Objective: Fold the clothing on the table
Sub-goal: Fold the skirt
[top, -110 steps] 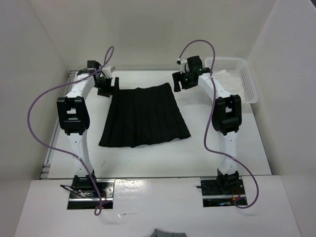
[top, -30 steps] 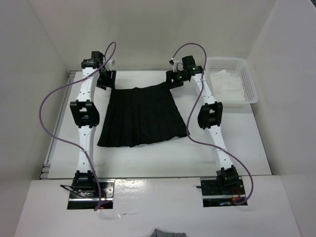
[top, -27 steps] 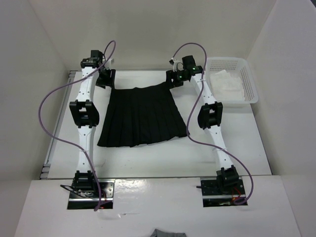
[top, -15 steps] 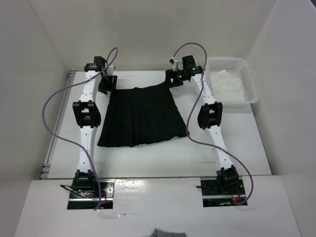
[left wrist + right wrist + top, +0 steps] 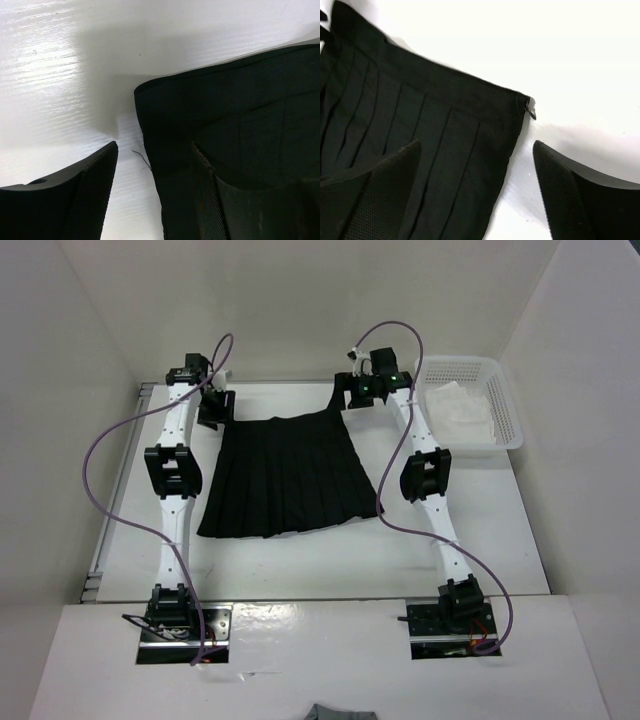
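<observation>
I am widening my right pincer [image 5: 476, 145] above one waistband corner of the skirt [image 5: 290, 475]; it was narrower a second ago. My left pincer [image 5: 153, 147] is gaping astride the other corner. The skirt is lying flat, unfolded, mid-surface [image 5: 300, 565], so I judge both grasps are coming next.

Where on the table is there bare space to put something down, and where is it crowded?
Free: the table's near strip, between the skirt's hem and the arm bases, and the patch right of the right arm, nearer than the basket. Crowded: the far edge, where left gripper and right gripper flank the waistband.
</observation>
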Robot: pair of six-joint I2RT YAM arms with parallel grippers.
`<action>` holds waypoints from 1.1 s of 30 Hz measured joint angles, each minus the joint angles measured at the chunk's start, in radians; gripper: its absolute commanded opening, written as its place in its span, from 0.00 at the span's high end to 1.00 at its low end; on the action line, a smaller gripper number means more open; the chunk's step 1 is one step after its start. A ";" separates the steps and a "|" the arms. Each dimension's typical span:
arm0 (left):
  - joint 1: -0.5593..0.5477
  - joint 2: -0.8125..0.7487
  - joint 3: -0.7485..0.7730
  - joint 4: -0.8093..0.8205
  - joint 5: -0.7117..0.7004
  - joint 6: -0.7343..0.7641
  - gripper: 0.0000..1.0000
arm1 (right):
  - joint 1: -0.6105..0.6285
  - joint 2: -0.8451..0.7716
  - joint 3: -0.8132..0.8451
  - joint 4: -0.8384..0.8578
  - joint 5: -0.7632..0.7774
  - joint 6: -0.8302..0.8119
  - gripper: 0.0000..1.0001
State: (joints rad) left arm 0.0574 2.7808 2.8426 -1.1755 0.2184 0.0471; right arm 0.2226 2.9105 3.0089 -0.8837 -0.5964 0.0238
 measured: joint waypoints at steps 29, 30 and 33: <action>-0.042 0.019 0.008 -0.007 0.054 0.006 0.34 | 0.000 0.065 0.030 0.079 0.209 0.006 0.26; -0.043 0.019 0.008 -0.007 0.055 0.007 0.34 | 0.000 0.066 0.030 0.079 0.208 0.004 0.27; -0.045 0.019 0.008 -0.008 0.055 0.009 0.34 | 0.000 0.072 0.033 0.079 0.207 -0.003 0.30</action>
State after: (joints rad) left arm 0.0120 2.7998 2.8502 -1.1831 0.2733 0.0559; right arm 0.2226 2.9829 3.0421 -0.8051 -0.3893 0.0208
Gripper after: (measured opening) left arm 0.662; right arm 0.717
